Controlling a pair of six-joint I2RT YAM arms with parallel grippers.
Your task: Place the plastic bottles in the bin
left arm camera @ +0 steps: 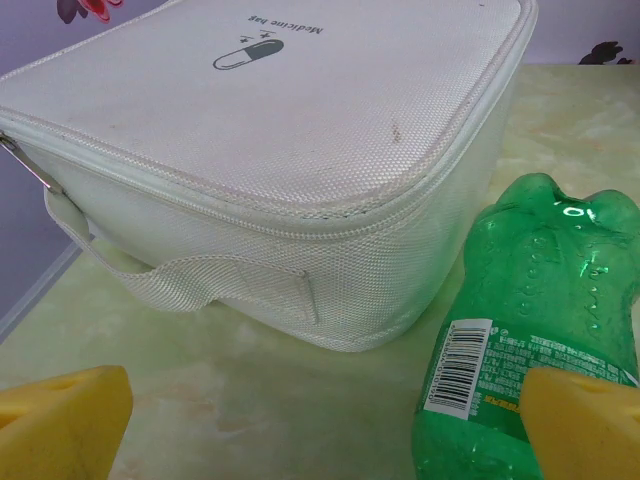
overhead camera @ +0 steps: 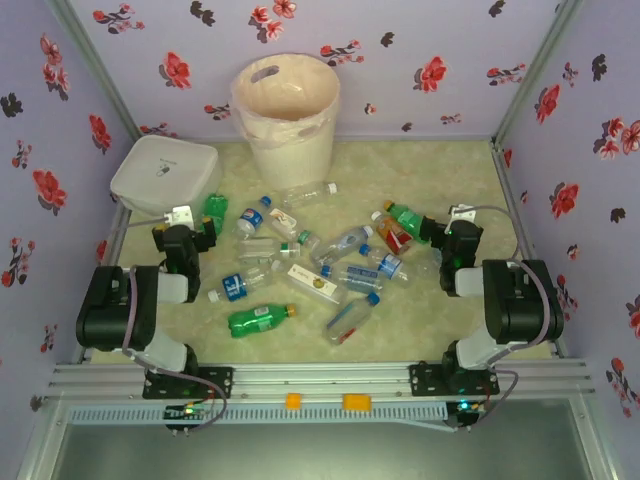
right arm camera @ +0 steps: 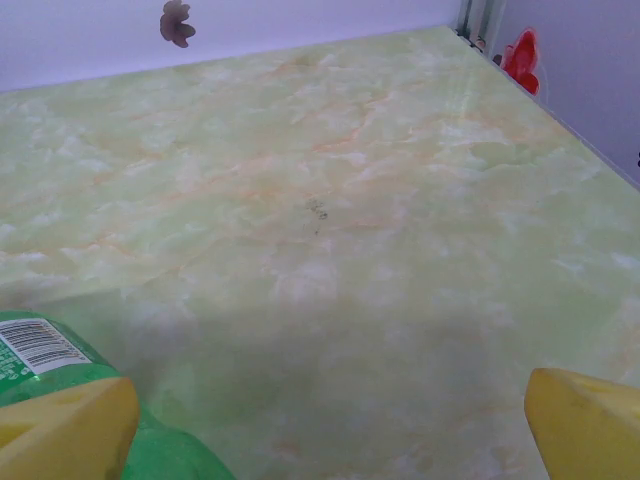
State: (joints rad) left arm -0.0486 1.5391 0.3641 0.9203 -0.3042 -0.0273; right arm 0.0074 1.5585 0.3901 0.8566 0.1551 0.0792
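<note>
About fifteen bottles [overhead camera: 350, 318] on the bench [overhead camera: 430, 330]: three green bottles [overhead camera: 260, 317], one reddish bottle [overhead camera: 390, 233], the rest clear, their exact number hard to tell in the heap. One bin [overhead camera: 285, 110]. One white bag [overhead camera: 165, 172].

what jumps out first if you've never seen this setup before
A jumble of plastic bottles litters the middle of the marbled table, with one bright green bottle near the front. Behind them stands the tall cream bin, and a white medicine bag sits at back left.
</note>
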